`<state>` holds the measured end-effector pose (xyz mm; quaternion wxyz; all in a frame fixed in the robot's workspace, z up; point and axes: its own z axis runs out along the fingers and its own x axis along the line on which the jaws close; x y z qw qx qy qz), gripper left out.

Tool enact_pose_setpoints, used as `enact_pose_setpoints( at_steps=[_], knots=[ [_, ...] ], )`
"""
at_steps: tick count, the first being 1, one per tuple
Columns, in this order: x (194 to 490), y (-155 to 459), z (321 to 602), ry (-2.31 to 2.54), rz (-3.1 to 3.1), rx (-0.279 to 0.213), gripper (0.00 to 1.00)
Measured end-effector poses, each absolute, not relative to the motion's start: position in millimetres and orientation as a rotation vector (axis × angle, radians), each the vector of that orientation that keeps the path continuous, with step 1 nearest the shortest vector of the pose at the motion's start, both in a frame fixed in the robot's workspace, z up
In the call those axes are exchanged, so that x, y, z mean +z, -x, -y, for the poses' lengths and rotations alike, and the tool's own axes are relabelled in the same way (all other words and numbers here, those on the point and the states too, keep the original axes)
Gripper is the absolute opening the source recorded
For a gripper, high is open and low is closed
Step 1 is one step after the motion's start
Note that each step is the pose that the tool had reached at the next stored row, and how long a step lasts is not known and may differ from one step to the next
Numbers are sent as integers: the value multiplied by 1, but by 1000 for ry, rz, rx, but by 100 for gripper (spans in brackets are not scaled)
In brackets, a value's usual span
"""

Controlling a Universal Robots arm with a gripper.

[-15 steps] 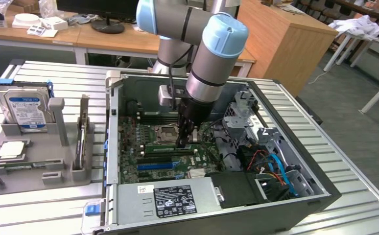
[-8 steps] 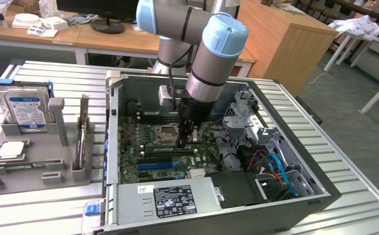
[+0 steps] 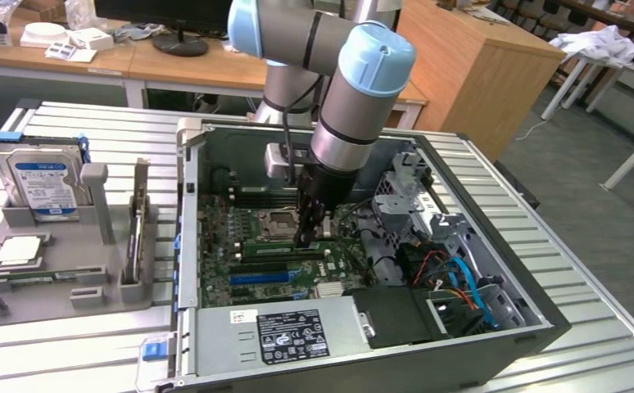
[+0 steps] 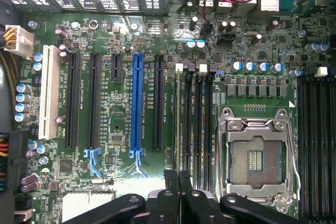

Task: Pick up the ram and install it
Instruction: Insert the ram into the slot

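We see an open computer case (image 3: 497,348) on a slatted tabletop (image 3: 65,356). The arm (image 3: 350,115) reaches down inside, tool (image 4: 177,176) pinched together over the motherboard (image 4: 122,148).

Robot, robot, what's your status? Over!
Gripper shut, down over memory slots. Ram between fingers: cannot tell. Blue cables off to the side.

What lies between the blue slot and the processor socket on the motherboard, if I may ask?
In the wrist view, a long black slot, then a bank of narrow memory slots.
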<state>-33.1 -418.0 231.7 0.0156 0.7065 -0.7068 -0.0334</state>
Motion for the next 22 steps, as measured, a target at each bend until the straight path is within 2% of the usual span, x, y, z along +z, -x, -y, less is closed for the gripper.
enact_pose_setpoints(
  at_steps=[22],
  knots=[
    [232,33,419,-2184,2213,-104,12]
  ],
)
